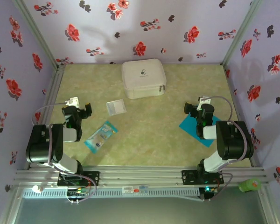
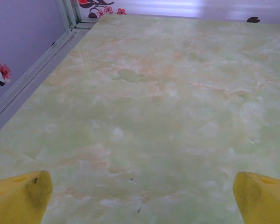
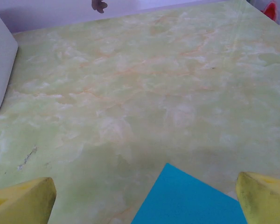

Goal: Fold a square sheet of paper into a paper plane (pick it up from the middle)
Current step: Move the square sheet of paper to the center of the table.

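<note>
We count one square sheet of paper [image 1: 190, 124], blue, lying flat on the surface [image 1: 154, 140]. Our two claws, left claw [image 2: 140, 198] and right claw [image 3: 144, 196], are open and empty.

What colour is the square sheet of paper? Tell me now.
Plain bright blue. The square sheet of paper shows best in the right wrist view.
</note>
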`<state>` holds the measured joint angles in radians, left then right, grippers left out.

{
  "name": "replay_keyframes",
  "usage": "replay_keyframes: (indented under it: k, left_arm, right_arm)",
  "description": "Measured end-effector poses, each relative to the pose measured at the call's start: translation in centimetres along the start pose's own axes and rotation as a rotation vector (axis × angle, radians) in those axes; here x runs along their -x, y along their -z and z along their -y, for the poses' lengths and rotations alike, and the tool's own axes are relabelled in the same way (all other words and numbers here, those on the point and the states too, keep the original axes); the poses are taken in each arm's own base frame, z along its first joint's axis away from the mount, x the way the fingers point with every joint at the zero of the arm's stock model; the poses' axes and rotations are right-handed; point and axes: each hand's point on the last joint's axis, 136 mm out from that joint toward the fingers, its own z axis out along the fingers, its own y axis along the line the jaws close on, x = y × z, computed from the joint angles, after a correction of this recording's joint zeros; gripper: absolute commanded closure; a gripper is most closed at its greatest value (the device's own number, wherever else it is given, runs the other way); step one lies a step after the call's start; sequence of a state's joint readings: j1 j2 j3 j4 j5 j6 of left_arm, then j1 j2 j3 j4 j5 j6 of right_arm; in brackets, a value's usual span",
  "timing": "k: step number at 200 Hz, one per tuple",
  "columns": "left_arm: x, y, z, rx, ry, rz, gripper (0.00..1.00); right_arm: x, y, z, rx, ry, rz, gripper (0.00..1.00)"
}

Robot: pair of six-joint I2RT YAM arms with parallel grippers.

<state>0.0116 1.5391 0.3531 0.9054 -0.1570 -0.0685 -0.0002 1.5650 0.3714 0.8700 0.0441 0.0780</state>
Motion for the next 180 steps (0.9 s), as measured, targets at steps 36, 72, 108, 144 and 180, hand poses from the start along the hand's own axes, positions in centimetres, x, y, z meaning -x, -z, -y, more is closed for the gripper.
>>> replay_keyframes:
  k: [36,72,108,144,180]
  left_arm:
    - [0.0,0.0,0.0,0.0,0.0,0.0,0.0]
    - [0.0,0.0,0.0,0.0,0.0,0.0,0.0]
    - [0.0,0.0,0.0,0.0,0.0,0.0,0.0]
    - [0.0,0.0,0.0,0.0,0.0,0.0,0.0]
    - [0.0,0.0,0.0,0.0,0.0,0.0,0.0]
  right_arm:
    - [0.0,0.0,-0.01,0.001,0.0,0.0,0.01]
    - [0.0,0.0,-0.01,0.001,0.0,0.0,0.01]
    - [0.01,0.0,-0.02,0.001,0.0,0.0,0.01]
    - [0.02,0.0,0.02,-0.001,-0.001,0.001,0.01]
    - [0.13,-0.03,0.38,-0.023,-0.001,0.004,0.01]
